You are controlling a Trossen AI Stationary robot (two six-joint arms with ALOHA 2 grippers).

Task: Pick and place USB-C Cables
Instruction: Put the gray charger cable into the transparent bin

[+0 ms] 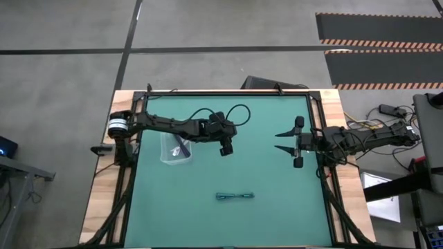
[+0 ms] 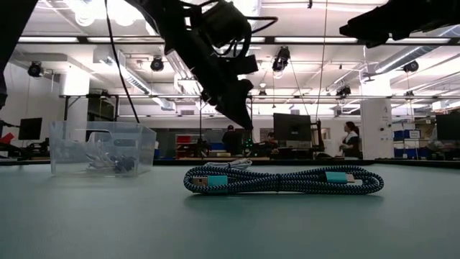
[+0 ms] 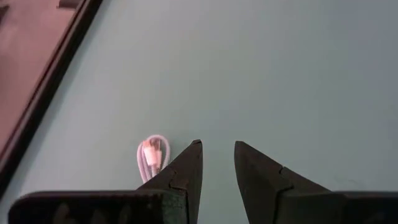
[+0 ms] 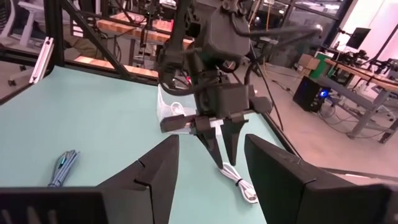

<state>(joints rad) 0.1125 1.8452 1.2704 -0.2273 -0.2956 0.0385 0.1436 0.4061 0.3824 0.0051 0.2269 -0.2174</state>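
A white coiled USB-C cable (image 3: 152, 158) lies on the green table (image 1: 277, 214) near frame centre in the high view, right under the left end effector (image 4: 219, 144) — fingers a narrow gap apart, nothing in them. A teal-black cable (image 1: 234, 196) sits lower centre, well apart. The clear bin (image 1: 174, 150) at left holds more cables. The right end effector (image 1: 286, 141) waits partly open at right.

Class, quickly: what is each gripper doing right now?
Left gripper: open, empty, above a white cable.
Right gripper: open, empty, at the table's right side.
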